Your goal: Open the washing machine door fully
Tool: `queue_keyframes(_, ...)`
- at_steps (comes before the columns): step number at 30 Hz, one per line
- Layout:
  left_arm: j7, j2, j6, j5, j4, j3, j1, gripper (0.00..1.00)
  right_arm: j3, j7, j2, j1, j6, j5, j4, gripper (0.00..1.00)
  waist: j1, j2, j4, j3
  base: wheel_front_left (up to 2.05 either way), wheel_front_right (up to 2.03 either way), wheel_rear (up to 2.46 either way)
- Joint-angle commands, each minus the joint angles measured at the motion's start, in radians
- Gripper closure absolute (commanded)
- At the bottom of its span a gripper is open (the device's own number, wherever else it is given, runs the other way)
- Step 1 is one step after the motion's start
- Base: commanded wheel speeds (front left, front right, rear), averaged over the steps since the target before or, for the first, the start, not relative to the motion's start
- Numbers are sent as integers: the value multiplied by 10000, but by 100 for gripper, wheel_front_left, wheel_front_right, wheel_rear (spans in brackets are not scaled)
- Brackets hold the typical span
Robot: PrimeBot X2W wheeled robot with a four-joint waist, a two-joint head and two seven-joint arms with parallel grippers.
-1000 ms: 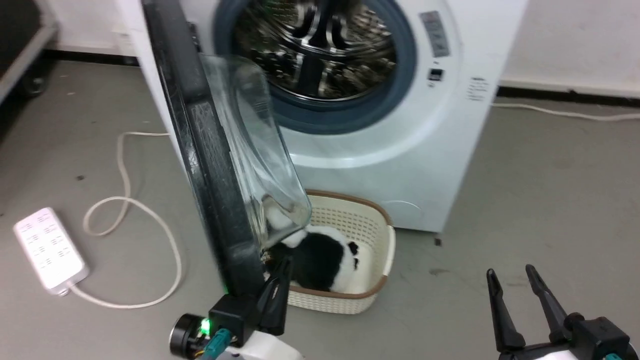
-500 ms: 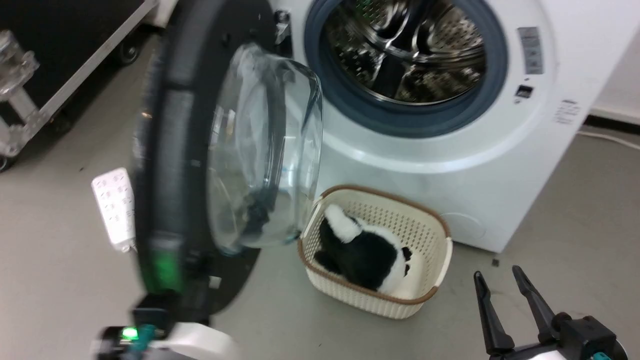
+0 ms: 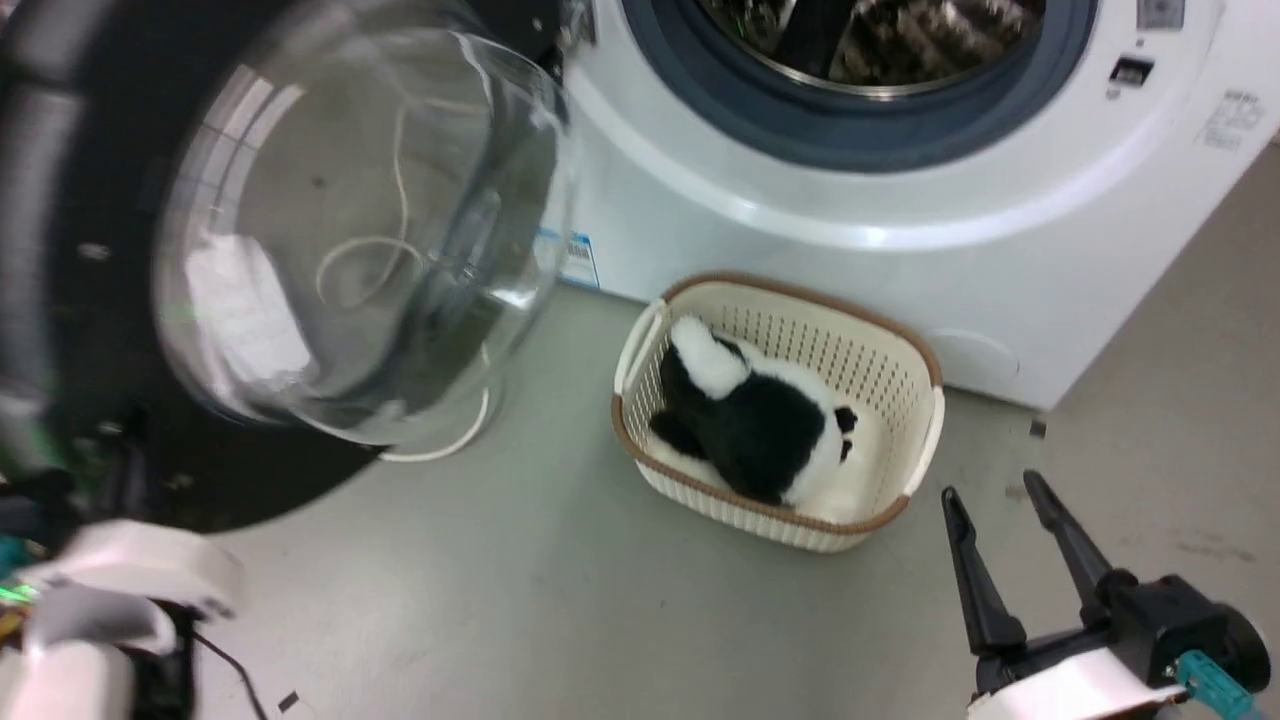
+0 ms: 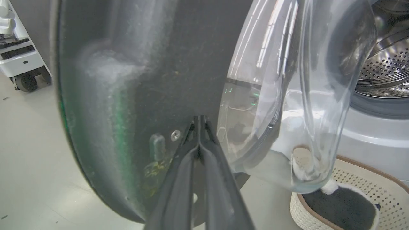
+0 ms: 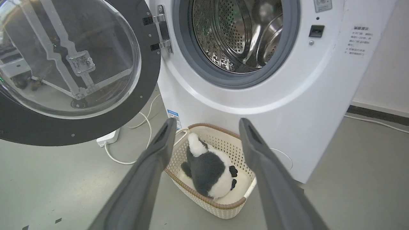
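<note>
The washing machine door [image 5: 73, 64] stands wide open, hinged at the left side of the washing machine [image 5: 255, 105], with its glass bowl bulging out over the floor. Our left hand [image 4: 198, 118] is closed, fingers pressed together, tips right at the door's black inner face low down, just beside the bowl. Our right hand [image 3: 990, 487] hangs open, well apart from the door, near the basket [image 3: 830, 335] holding a black-and-white plush toy [image 3: 760, 420]

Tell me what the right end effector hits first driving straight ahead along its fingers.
The right end effector would probably meet the lower front panel of the washing machine, just above the laundry basket holding the plush toy. Depth is unclear; the basket's far rim could come first.
</note>
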Motion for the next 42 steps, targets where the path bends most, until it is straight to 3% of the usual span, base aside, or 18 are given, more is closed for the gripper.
queue_keyframes(1,47,118,-23,-70,106,94,-200,100,-3,23,38,-133,10,-69,-73,0,-1,0,-89,243,0,0,0)
queue_keyframes(10,56,1048,-307,-838,2178,1019,-1745,100,-86,213,-12,-370,10,-218,-319,0,-1,0,-352,838,0,0,0)
queue_keyframes(22,-929,1203,-584,-706,3357,864,-2221,100,-230,95,0,-410,10,-184,-167,0,-1,0,-539,355,0,0,0)
queue_keyframes(28,-1325,793,-586,-292,2122,485,-1626,100,-505,-70,15,-270,10,-150,80,0,-1,0,-821,-522,0,0,0)
queue_keyframes(35,-1411,-218,-364,173,-419,-358,-455,100,-1049,-212,28,-198,10,-419,38,0,-1,0,-1430,-1438,0,0,0)
queue_keyframes(42,-1111,-930,-159,613,-1942,-1474,707,100,-1153,-397,33,-17,10,-1032,-301,0,-1,0,-2167,-1988,0,0,0)
